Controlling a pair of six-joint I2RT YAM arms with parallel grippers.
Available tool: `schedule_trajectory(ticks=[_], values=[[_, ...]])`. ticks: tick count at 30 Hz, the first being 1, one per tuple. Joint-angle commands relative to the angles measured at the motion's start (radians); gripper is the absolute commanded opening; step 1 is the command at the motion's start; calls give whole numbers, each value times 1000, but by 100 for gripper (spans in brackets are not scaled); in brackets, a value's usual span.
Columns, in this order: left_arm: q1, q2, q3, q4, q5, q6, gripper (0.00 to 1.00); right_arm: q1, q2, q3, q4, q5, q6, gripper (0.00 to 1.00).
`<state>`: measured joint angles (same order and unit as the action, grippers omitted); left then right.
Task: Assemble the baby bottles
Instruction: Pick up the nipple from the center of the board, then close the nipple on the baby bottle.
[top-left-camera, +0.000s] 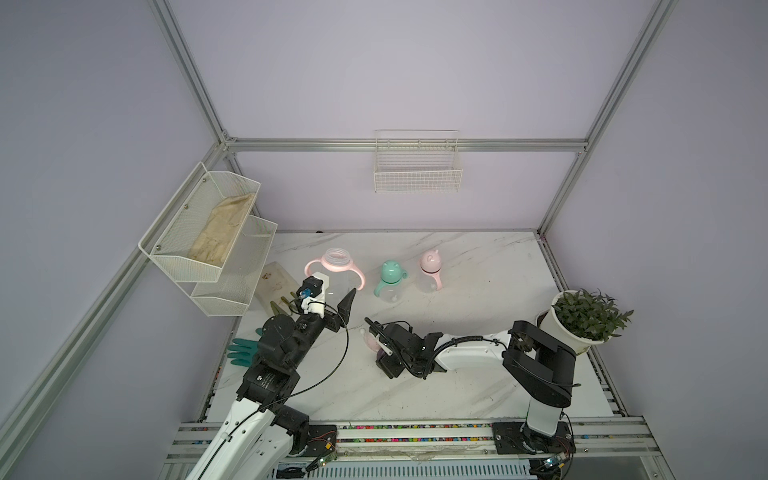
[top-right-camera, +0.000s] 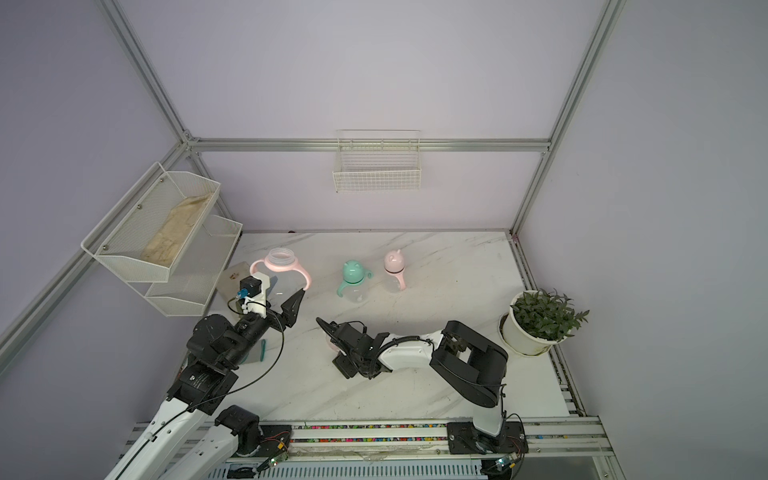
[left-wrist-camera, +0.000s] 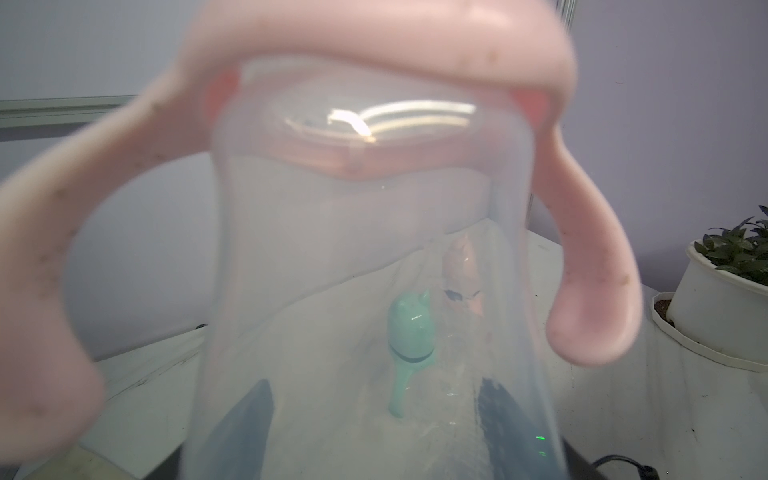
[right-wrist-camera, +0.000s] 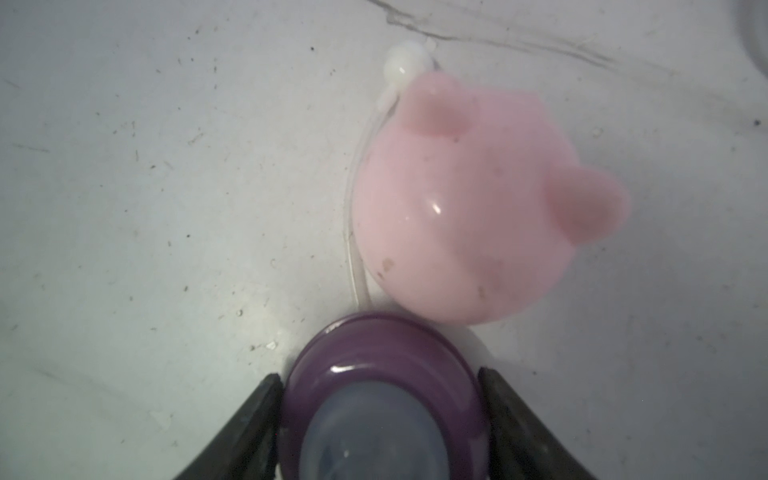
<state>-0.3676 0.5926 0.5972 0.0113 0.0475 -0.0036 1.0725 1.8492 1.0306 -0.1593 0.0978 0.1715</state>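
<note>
My left gripper (top-left-camera: 334, 289) is shut on a clear baby bottle (top-left-camera: 337, 266) with a pink two-handled ring and an open threaded neck, held upright at the back left. In the left wrist view that bottle (left-wrist-camera: 374, 232) fills the frame and both fingers (left-wrist-camera: 245, 432) show through its wall. My right gripper (right-wrist-camera: 380, 415) points down at mid-table, jaws pressed on both sides of a purple nipple collar (right-wrist-camera: 374, 345). A pink eared dome cap (right-wrist-camera: 465, 216) and thin straw (right-wrist-camera: 357, 199) lie beside it. Mint-capped (top-left-camera: 390, 278) and pink-capped (top-left-camera: 430, 268) bottles stand behind.
A green rubber glove (top-left-camera: 243, 351) lies under the left arm. A potted plant (top-left-camera: 582, 320) stands at the right edge. A two-tier mesh shelf (top-left-camera: 208, 232) hangs on the left wall, a wire basket (top-left-camera: 417, 170) on the back wall.
</note>
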Motion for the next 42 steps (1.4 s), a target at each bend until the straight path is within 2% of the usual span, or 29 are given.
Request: schedule_trajectory(ticks=[1,6,11,18,27,29,33,42], values=[[5,-9,-3,41,-1,16,0,8,-13,1,-115,-17,18,59],[5,8,-27,98,-23,24,0,9,-91,55,-180,-50,38,54],[6,60,-46,194,-17,34,0,-1,-205,174,-302,-74,10,52],[6,141,-44,304,34,79,0,-18,-323,327,-517,-109,-44,51],[7,165,-50,333,138,126,0,-80,-438,504,-708,-74,-79,50],[8,176,-71,374,138,96,0,-107,-459,548,-732,-71,-85,50],[7,200,-130,480,205,87,0,-140,-438,684,-785,-24,-116,50],[2,268,-145,476,359,78,0,-159,-283,1030,-810,11,-226,48]])
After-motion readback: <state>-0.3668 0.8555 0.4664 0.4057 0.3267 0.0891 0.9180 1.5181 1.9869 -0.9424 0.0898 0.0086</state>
